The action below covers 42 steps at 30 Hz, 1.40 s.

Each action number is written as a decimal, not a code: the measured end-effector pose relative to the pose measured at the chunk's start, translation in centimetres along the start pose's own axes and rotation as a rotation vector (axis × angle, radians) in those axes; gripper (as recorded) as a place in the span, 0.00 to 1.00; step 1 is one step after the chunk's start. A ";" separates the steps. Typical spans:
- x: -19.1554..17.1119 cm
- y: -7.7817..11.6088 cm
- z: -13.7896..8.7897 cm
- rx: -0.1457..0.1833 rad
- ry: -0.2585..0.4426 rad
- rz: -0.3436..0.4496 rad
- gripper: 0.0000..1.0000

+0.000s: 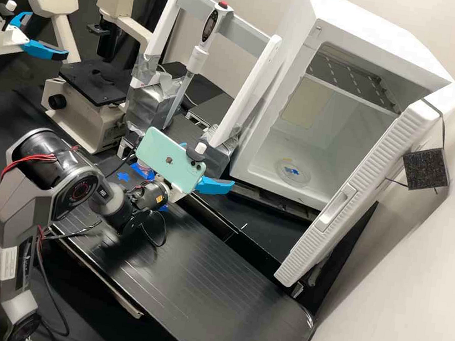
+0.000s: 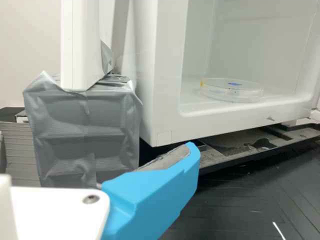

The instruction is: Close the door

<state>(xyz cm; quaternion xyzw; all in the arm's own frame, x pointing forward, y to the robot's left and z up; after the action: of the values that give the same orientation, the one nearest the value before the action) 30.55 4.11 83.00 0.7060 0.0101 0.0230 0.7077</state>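
Nearest, our gripper (image 1: 195,180) hangs over the bench (image 1: 180,276), left of the open door in the high view, its blue fingers (image 2: 155,195) apart and empty. The white door (image 1: 340,202) stands swung well out from the cabinet (image 1: 267,142). We should round its free edge with clearance, get behind its outer face near the black block (image 1: 426,169), then push low and steadily along the hinge's arc; a jolt could shift the dish (image 1: 293,171) inside.
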 end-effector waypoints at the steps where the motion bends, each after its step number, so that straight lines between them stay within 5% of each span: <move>1: 0.0 0.0 0.0 0.000 0.000 0.000 1.00; 14: -1.2 0.5 0.5 -0.012 0.011 0.015 1.00; 25: -8.6 5.3 2.5 0.060 0.065 0.218 1.00; 34: -13.0 10.6 5.8 0.120 -0.057 0.458 1.00; 42: -12.8 13.4 8.9 0.141 -0.150 0.561 1.00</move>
<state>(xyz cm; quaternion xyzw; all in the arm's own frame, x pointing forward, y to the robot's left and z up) 17.89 -5.34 96.21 0.7284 -0.2362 0.1648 0.6217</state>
